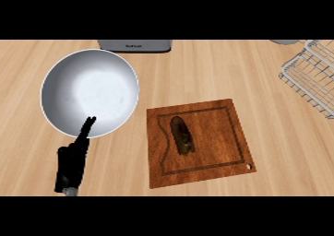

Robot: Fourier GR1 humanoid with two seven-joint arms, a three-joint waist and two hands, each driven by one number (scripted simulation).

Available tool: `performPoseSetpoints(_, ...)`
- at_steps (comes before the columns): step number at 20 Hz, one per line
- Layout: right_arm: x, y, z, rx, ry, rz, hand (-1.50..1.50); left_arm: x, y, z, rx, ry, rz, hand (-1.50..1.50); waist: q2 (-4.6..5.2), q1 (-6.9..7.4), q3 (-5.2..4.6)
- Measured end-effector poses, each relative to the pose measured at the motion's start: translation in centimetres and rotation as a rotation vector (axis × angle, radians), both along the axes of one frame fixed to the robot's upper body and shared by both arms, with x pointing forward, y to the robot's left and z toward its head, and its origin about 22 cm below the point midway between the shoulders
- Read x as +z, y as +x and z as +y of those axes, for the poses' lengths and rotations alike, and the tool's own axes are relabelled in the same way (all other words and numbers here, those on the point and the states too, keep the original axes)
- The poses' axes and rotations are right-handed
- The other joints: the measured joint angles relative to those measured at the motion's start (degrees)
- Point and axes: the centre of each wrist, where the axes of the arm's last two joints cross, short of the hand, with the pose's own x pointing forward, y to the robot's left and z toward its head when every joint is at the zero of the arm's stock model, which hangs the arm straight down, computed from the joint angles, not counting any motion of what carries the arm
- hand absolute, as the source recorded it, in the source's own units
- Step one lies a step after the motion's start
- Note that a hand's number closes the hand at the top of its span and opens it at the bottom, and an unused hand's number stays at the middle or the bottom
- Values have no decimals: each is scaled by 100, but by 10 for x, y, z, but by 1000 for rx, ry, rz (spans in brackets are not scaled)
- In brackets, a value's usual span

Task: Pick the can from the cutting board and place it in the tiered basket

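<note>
The can [182, 135] lies on its side on the board [217, 159], its length running roughly along the board's long axis, inside the groove near the middle. The basket [313, 78] sits at the right edge of the surface [197, 69], well apart from the board. The left hand [71, 163] shows at lower left, fingers straight and pointing up, their tips overlapping the rim of the plate [90, 92]; it holds nothing. A grey appliance [135, 45] stands at the top.
</note>
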Motion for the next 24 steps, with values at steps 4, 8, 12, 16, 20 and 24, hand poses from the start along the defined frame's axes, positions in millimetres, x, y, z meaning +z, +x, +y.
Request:
performPoseSetpoints(4,-5,29,-10,22,14,10,150,-1,-2,-2,-6,-4,-4,0,7,31,0)
performPoseSetpoints(8,-19,53,-18,59,13,45,150,1,0,-1,-3,-4,0,0,4,15,2)
performPoseSetpoints(12,-39,80,-19,72,12,76,150,2,2,-1,-7,0,-8,0,12,38,4)
performPoseSetpoints(16,-52,103,-25,58,11,106,150,1,3,0,-3,-3,-4,0,17,47,1)
performPoseSetpoints(20,-83,119,-32,37,36,118,150,0,0,0,-5,1,-10,0,22,51,5)
performPoseSetpoints(24,-105,131,-33,43,100,88,150,-3,4,-1,-11,-7,-10,0,17,45,16)
